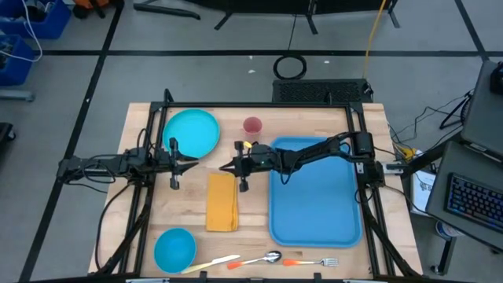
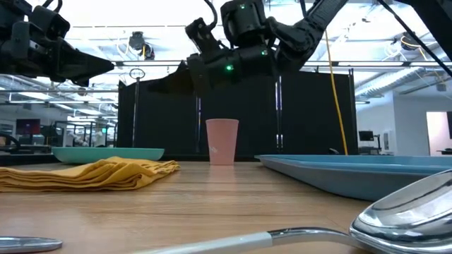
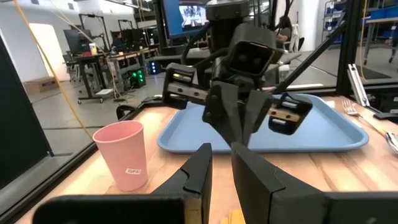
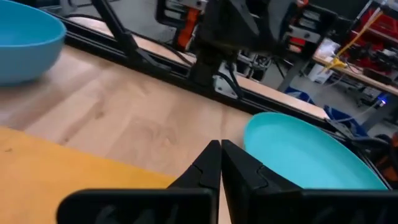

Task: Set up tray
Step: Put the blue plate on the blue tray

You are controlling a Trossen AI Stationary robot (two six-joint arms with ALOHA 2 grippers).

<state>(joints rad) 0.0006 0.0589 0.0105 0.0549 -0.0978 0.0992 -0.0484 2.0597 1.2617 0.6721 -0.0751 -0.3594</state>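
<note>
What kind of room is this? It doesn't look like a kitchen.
Probably a robotics lab or workshop: the wooden table sits inside a black metal frame, and workbenches with monitors and cables stand beyond it.

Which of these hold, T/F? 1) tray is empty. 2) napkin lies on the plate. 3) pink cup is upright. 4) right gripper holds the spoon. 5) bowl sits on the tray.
1) True: the tray has nothing on it.
2) False: the napkin lies on the table, beside the plate.
3) True: the pink cup stands upright by the tray's back left corner.
4) False: the right gripper is shut and empty above the table; the spoon lies at the front edge.
5) False: the bowl sits on the table, front left.
</note>
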